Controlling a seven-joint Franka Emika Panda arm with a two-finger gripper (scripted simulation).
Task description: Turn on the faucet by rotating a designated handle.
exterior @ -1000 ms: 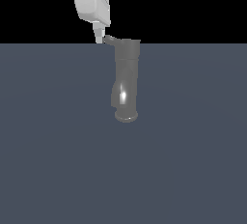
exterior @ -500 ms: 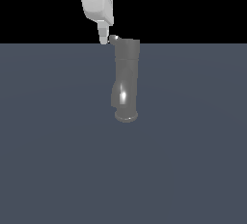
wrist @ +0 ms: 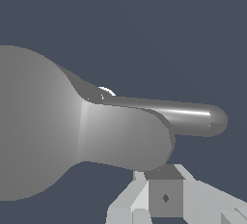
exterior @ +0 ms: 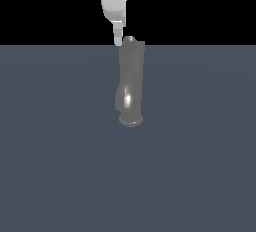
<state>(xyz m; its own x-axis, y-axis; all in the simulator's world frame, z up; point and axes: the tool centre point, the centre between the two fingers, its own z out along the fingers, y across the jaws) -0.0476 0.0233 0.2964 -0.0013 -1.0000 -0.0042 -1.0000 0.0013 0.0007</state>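
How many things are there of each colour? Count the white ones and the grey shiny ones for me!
White: 1, the robot hand.
Grey and shiny: 2, the faucet and the handle on its top.
Dark grey-blue: 1, the floor under the faucet.
Total: 4.

One faucet [exterior: 130, 86] with one handle [wrist: 144, 138], and one gripper [exterior: 118, 38]

End effector [exterior: 118, 40] cut off above the faucet [exterior: 131, 83], jaw gap unreadable, handle [exterior: 129, 41] foreshortened against the faucet's cap, barely distinguishable
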